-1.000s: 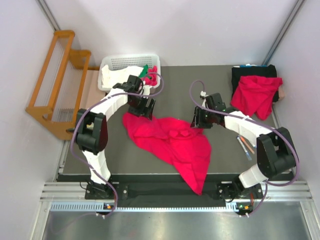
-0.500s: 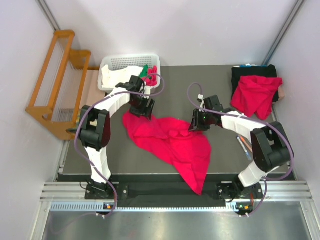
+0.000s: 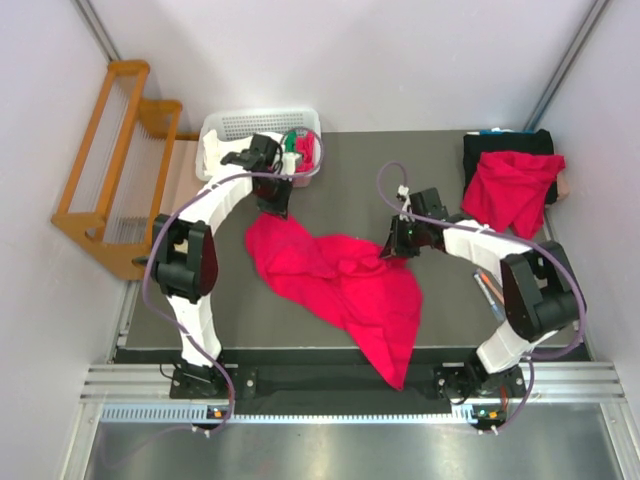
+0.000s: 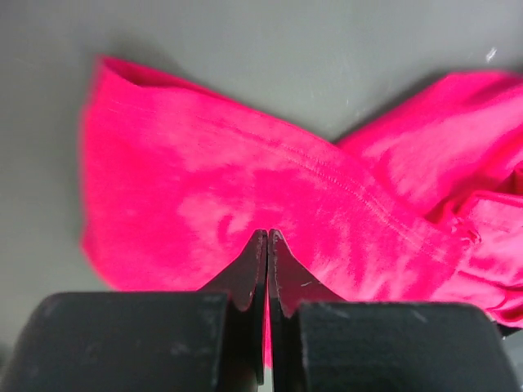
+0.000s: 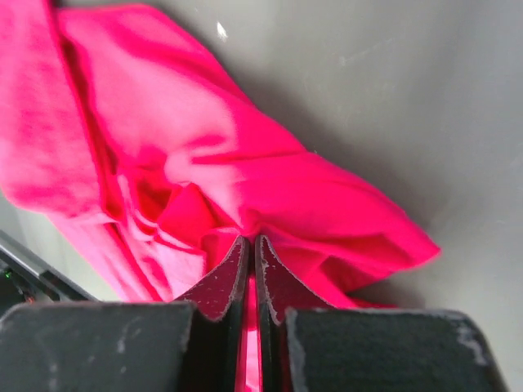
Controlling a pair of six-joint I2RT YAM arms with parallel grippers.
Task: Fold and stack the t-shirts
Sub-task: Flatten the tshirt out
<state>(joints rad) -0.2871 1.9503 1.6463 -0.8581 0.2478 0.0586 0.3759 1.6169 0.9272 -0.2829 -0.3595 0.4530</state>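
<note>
A crimson t-shirt (image 3: 340,285) lies crumpled across the middle of the dark table. My left gripper (image 3: 274,208) sits at its far-left corner. In the left wrist view the left gripper (image 4: 268,235) is shut, with the t-shirt (image 4: 245,188) lying loose below the fingers. My right gripper (image 3: 390,248) is at the shirt's far-right edge. The right wrist view shows the right gripper (image 5: 249,241) shut on a bunched fold of the t-shirt (image 5: 286,180). A second red t-shirt (image 3: 515,190) lies loosely folded at the back right.
A white basket (image 3: 262,117) at the back left holds a white cloth (image 3: 222,150), a green cloth (image 3: 290,140) and some red cloth. A black cloth (image 3: 500,145) lies under the second shirt. Pens (image 3: 490,290) lie at the right edge. A wooden rack (image 3: 100,150) stands left of the table.
Both grippers have closed, the right one onto the shirt's far edge. The left wrist has shifted back toward the basket; the right arm has barely moved.
</note>
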